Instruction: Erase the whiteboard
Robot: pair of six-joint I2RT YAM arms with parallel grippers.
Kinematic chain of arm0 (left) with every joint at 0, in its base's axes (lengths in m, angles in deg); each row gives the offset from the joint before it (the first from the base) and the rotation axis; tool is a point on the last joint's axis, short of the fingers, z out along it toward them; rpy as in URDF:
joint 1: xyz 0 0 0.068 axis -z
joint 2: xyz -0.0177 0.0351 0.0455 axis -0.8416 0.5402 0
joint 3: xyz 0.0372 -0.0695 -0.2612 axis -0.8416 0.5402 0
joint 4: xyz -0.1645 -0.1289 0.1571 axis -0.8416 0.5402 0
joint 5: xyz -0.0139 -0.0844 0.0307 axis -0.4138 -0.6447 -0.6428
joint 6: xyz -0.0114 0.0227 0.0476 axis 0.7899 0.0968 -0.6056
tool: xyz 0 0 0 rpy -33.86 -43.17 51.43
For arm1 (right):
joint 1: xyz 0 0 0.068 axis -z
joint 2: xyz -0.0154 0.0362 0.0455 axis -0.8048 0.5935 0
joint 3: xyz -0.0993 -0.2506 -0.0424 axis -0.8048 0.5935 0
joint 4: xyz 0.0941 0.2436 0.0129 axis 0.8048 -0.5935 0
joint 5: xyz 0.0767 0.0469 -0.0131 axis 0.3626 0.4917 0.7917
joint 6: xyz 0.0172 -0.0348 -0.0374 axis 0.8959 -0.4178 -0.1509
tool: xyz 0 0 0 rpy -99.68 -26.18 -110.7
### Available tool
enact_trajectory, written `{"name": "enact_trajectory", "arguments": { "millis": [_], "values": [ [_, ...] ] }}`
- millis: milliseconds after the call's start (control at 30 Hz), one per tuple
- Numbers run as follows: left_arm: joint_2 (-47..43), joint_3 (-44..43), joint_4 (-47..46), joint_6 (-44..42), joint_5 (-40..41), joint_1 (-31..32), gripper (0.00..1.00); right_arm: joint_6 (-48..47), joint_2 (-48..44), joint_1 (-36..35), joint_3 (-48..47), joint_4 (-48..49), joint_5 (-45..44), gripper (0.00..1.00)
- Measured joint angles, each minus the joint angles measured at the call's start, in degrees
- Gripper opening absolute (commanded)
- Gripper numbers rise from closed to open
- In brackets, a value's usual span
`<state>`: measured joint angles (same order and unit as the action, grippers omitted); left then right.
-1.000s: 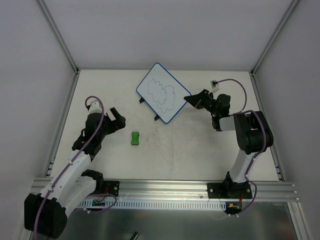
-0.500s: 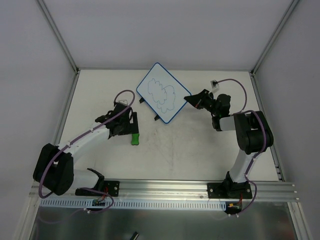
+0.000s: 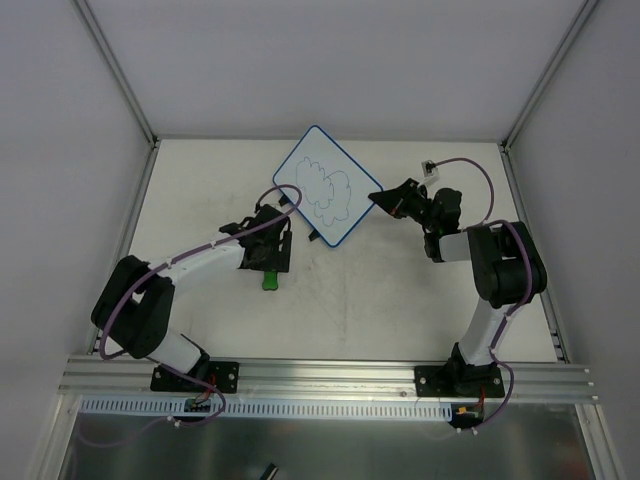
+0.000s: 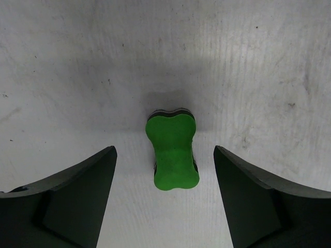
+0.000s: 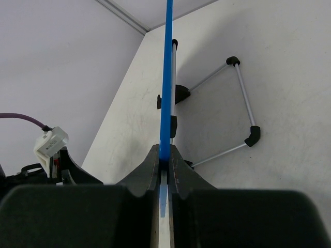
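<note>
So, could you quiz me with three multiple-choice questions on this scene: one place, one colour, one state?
1. Where is the small green bone-shaped eraser block? A) on the whiteboard B) on the table between the left gripper's open fingers C) in the right gripper
2. What colour is the flat white whiteboard's thin rim? A) red B) blue C) black
3. How is the right gripper? A) wide open B) out of view C) shut on the whiteboard's edge
B: left wrist view shows it. B: both views show blue. C: jaws pinch the rim.
</note>
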<state>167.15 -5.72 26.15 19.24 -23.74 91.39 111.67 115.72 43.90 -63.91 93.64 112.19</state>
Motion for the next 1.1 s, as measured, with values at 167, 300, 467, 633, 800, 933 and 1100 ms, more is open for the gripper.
{"name": "enact_trajectory", "arguments": {
  "millis": [167, 300, 467, 633, 800, 933, 1100],
  "values": [
    [3.19, -0.17, 0.09, -0.13, -0.02, 0.09, 0.76, 0.0, 0.0, 0.02, 0.0, 0.02, 0.02, 0.0],
    [3.78, -0.28, 0.15, -0.13, -0.02, 0.11, 0.73, 0.0, 0.02, 0.02, 0.0, 0.02, 0.02, 0.0],
    [4.85, -0.83, 0.13, -0.09, 0.0, 0.15, 0.62, 0.02, 0.02, 0.02, 0.0, 0.02, 0.02, 0.0],
    [5.77, -0.9, 0.22, -0.09, -0.04, 0.66, 0.59, 0.02, 0.02, 0.04, 0.0, 0.02, 0.04, 0.0],
    [6.29, -0.92, 0.37, 0.0, -0.02, 0.81, 0.52, 0.0, 0.02, 0.04, 0.0, 0.04, 0.04, 0.0],
    [6.29, -0.92, 0.44, 0.39, -0.04, 0.81, 0.38, 0.02, 0.02, 0.04, 0.0, 0.04, 0.04, 0.0],
    [6.29, -0.92, 0.44, 0.44, -0.04, 0.81, 0.3, 0.02, 0.02, 0.04, 0.0, 0.04, 0.04, 0.0]
  ]
}}
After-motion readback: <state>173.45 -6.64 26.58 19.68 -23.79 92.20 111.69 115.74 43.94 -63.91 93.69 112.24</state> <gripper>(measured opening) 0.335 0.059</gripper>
